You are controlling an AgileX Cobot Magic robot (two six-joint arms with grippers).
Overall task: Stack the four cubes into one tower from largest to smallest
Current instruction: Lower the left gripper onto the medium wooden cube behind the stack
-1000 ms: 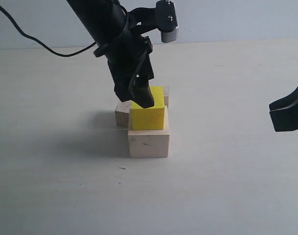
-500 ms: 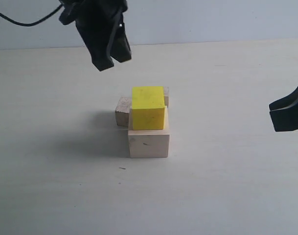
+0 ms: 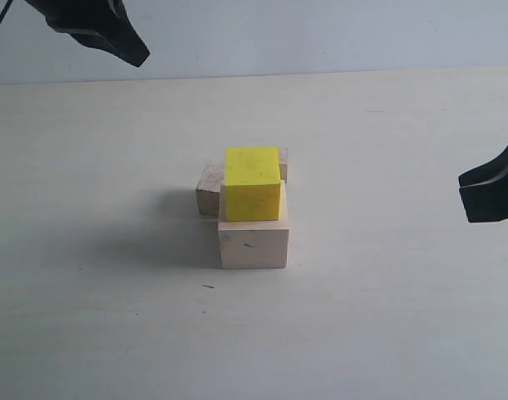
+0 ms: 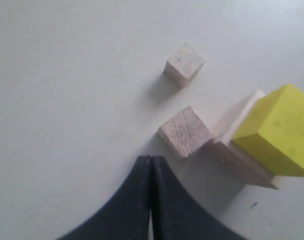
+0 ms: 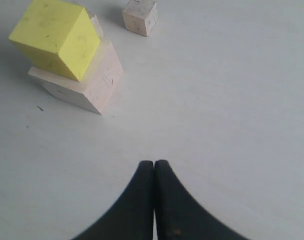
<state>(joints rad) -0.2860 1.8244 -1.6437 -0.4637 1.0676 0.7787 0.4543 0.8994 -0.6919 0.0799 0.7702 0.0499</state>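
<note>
The bright yellow cube [image 3: 252, 183] rests on the large pale wood cube [image 3: 254, 244], turned slightly and set toward its back. A smaller bare wood cube [image 3: 208, 190] lies on the table against the pair's left rear. The smallest cube [image 3: 283, 162] peeks out behind them. The left wrist view shows the smallest cube [image 4: 184, 64], the smaller one [image 4: 185, 132], the yellow cube [image 4: 276, 132] and the large cube [image 4: 239, 157]. My left gripper [image 3: 124, 46] [image 4: 150, 159] hangs shut and empty, high at the far left. My right gripper [image 3: 487, 193] [image 5: 154, 162] is shut and empty at the right edge.
The pale tabletop [image 3: 112, 317] spreads bare on all sides of the cubes, and a light wall [image 3: 345, 33] runs behind it. A small dark speck [image 3: 208, 287] lies in front of the stack.
My left gripper has left the yellow cube sitting on the large cube, risen up and away to the far left, and shut. The cubes and the right gripper have not moved.
</note>
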